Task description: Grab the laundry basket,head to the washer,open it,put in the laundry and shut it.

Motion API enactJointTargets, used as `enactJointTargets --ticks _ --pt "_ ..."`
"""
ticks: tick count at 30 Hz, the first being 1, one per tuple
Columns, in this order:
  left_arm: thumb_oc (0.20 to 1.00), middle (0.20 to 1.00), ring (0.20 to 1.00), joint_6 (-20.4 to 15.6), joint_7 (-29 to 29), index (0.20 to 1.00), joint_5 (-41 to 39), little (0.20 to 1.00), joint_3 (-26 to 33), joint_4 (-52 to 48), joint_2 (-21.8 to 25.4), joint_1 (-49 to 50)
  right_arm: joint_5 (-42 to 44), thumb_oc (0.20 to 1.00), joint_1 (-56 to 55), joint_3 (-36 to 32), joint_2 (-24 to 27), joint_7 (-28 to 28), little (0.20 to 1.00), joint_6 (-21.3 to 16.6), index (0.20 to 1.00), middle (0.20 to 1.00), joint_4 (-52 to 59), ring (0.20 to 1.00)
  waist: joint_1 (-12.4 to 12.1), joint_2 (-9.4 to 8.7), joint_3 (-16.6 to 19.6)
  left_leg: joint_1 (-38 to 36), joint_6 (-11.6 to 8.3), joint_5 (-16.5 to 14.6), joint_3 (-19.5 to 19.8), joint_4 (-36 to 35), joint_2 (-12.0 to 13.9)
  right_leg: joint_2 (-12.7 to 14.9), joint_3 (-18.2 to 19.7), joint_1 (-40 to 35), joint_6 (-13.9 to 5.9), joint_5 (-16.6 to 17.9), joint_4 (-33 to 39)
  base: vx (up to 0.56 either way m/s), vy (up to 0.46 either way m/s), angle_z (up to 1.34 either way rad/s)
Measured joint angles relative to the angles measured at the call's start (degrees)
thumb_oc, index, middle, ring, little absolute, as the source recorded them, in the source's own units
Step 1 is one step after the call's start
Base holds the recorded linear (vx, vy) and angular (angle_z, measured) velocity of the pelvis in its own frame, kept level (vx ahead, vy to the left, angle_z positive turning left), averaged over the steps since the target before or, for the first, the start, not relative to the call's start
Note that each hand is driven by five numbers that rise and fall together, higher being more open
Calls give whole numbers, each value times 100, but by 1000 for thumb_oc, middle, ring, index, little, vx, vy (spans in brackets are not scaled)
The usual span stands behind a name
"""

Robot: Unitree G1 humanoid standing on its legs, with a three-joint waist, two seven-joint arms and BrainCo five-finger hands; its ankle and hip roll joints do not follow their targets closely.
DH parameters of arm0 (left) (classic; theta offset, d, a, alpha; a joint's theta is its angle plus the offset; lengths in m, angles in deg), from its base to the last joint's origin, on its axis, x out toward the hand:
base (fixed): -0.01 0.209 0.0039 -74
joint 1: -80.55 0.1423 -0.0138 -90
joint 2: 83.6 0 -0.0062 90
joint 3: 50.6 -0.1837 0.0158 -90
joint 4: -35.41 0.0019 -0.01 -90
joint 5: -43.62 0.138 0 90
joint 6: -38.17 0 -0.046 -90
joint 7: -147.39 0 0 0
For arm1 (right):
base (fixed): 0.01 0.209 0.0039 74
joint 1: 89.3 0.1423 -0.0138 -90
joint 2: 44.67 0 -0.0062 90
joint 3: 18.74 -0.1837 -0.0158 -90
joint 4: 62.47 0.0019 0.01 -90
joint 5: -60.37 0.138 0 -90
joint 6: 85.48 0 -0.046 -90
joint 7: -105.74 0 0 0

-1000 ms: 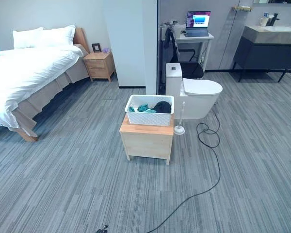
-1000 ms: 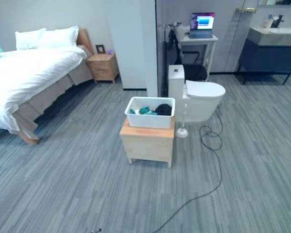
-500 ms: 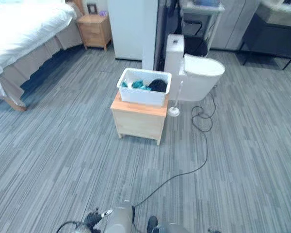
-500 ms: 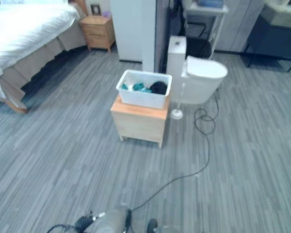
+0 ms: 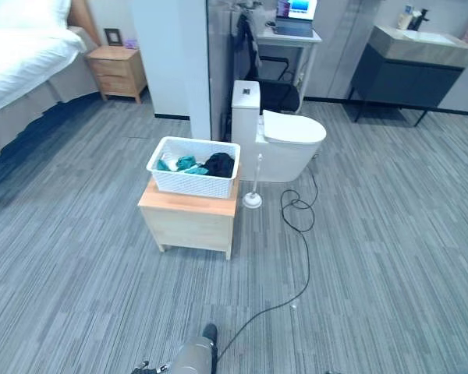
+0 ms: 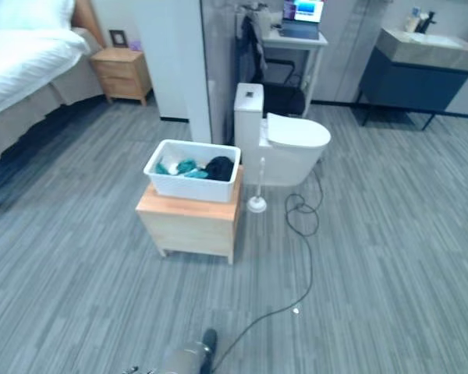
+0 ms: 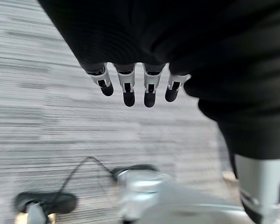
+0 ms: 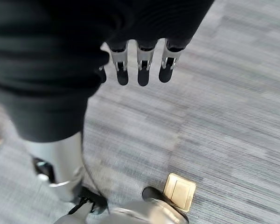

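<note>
Left hand [image 7: 135,88] and right hand [image 8: 140,70] both hang over bare floor [image 5: 390,234], fingers straight and apart, holding nothing. Laundry basket [image 5: 193,167] (teal and black clothes inside) sits on wooden stool [image 5: 189,222], toilet [image 5: 285,140] just beside stool.

The left hand [image 7: 137,86] hangs with fingers straight and empty. The right hand [image 8: 139,63] hangs likewise, holding nothing.

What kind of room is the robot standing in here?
It looks like a mock-up apartment, bedroom and bathroom in one: a bed with a nightstand, a toilet, and a sink cabinet share one carpeted floor.
</note>
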State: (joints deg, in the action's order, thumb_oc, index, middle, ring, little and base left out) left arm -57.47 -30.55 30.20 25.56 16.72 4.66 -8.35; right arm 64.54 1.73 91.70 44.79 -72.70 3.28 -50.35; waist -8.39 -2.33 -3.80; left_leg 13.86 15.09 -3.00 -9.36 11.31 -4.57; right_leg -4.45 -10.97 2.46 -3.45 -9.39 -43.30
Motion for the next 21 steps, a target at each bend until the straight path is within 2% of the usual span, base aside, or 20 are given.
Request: enactJointTargets --ticks 1,2,4,5,6,7,8,9,10,11,12,13,14,15,16,17,18,19,20,21 --pt "1000 1000 1000 10 8 1000 -2 1000 -17 -99 132 -72 3 1000 -38 -10 -46 -14 1000 -15 1000 1000 208 1000 168 -180 -53 -231 82 -86 35 -179 -182 430 -94 576 110 86 -1008 325 162 3" --pt "1000 1000 1000 -4 21 1000 -3 1000 -5 -98 123 -135 3 1000 -31 -10 0 -19 1000 -21 1000 1000 313 1000 221 -148 -80 -508 7 16 90 -378 -238 722 -182 803 62 -162 -1245 157 66 9" --pt "1000 1000 1000 -72 44 1000 -7 1000 -13 -225 115 -223 5 1000 11 -21 190 -110 1000 -13 1000 1000 384 1000 277 70 -153 -1052 -459 359 363 -682 -254 1181 -111 1052 -2 -409 -770 481 61 7" --pt "1000 1000 1000 -79 60 1000 -8 1000 -12 -277 128 -244 7 1000 -11 -24 229 -114 1000 -17 1000 1000 355 1000 336 128 -160 -1218 -519 393 527 -741 -253 1275 -65 1059 -60 -445 -363 819 -58 29" --pt "1000 1000 1000 -140 127 1000 -27 1000 269 -318 122 -317 265 1000 -9 -650 381 -127 1000 -55 1000 1000 607 1000 621 513 -222 -1631 -295 -208 1108 -864 27 847 -28 1216 -201 -534 1119 637 -136 31" --pt "1000 1000 1000 -134 149 1000 -46 1000 517 -376 151 -308 445 1000 -3 -902 380 -155 1000 -88 1000 1000 782 1000 689 578 -300 -1754 -587 -159 1156 -879 146 700 -81 1296 -167 -418 1835 466 -120 28" --pt "1000 1000 1000 -143 181 1000 -169 1000 751 -520 208 -266 608 1000 -34 -1048 384 -163 1000 -134 1000 1000 981 1000 746 542 -368 -1872 -963 -39 1199 -884 184 596 -146 1323 -144 -139 2856 386 -107 27" --pt "1000 1000 1000 -170 207 1000 -246 1000 825 -607 332 -230 712 1000 -97 -1046 393 -189 1000 -141 1000 1000 1150 1000 790 365 -393 -2040 -1023 -18 1197 -944 65 652 -155 1485 -160 222 3309 257 -66 46" --pt "1000 1000 1000 -172 223 1000 -250 1000 871 -731 438 -197 756 1000 -176 -1051 399 -242 1000 -109 1000 1000 1155 1000 858 161 -360 -2261 -1189 -128 1187 -954 -45 790 -105 1599 -196 584 3505 455 -184 102" --pt "1000 1000 1000 -195 275 1000 -263 1000 879 -1114 559 -13 854 1000 -384 -1078 456 -267 1000 -127 1000 1000 1223 1000 993 -27 -230 -2588 -1417 -453 1311 -1024 -102 853 83 1714 -213 952 3539 302 -189 109" --pt "1000 1000 1000 -188 286 1000 -318 1000 857 -1322 616 37 853 1000 -480 -1131 455 -280 1000 -119 1000 1000 1220 1000 954 -158 -205 -2808 -1417 -575 1320 -1068 -133 865 93 1637 -82 1049 3498 370 -244 111" --pt "1000 1000 1000 -190 286 1000 -412 1000 865 -1578 643 133 853 1000 -625 -1143 445 -283 1000 -120 1000 1000 1207 1000 892 -278 -193 -3015 -1463 -708 1377 -1021 -147 862 187 1486 231 1415 3477 172 -125 64" --pt "1000 1000 1000 -203 286 1000 -419 1000 873 -1680 605 208 853 1000 -720 -1162 448 -278 1000 -121 1000 1000 1176 1000 832 -317 -154 -3145 -1543 -776 1369 -869 -60 829 248 1323 463 1743 3395 119 -138 60" --pt "1000 1000 1000 -191 284 1000 -420 1000 857 -1644 535 235 853 1000 -782 -1256 446 -270 1000 -120 1000 1000 1140 1000 834 -267 -145 -3131 -1595 -825 1346 -583 36 767 174 1167 619 1639 3397 69 -151 56" --pt "1000 1000 1000 -190 274 1000 -423 1000 842 -1640 481 263 854 1000 -776 -1297 454 -272 1000 -129 1000 1000 1130 1000 815 -250 -127 -2821 -1756 -813 1272 135 106 695 49 917 722 1582 3589 87 -193 36" --pt "1000 1000 1000 -188 272 1000 -435 1000 872 -1639 451 301 853 1000 -722 -1307 490 -265 1000 -143 1000 1000 1120 1000 725 -259 -125 -2434 -1891 -727 1205 1027 150 607 -2 751 811 1621 3766 88 -173 17" --pt "1000 1000 1000 -181 276 1000 -467 1000 895 -1636 404 325 852 1000 -595 -1303 570 -267 1000 -158 1000 1000 1117 1000 594 -237 -165 -1537 -2016 -708 1195 2435 319 449 -18 520 964 1648 4137 69 -108 2" --pt "1000 1000 1000 -177 278 1000 -468 1000 901 -1630 397 352 851 1000 -513 -1304 573 -271 1000 -157 1000 1000 1090 1000 601 -265 -195 -1294 -2026 -771 1185 2428 399 418 -66 397 1016 1656 4249 87 -73 63" --pt "1000 1000 1000 -172 286 1000 -469 1000 888 -1632 398 205 854 1000 -532 -1320 535 -272 1000 -191 1000 1000 946 1000 691 -373 -386 -964 -2135 -671 725 1869 987 389 -386 10 1133 1528 4532 78 13 68" --pt "1000 1000 1000 -175 287 1000 -469 1000 872 -1698 393 149 855 1000 -516 -1320 537 -271 1000 -180 1000 1000 897 1000 637 -395 -449 -951 -2251 -583 645 1373 1193 353 -417 -74 1152 1487 4554 107 41 56"
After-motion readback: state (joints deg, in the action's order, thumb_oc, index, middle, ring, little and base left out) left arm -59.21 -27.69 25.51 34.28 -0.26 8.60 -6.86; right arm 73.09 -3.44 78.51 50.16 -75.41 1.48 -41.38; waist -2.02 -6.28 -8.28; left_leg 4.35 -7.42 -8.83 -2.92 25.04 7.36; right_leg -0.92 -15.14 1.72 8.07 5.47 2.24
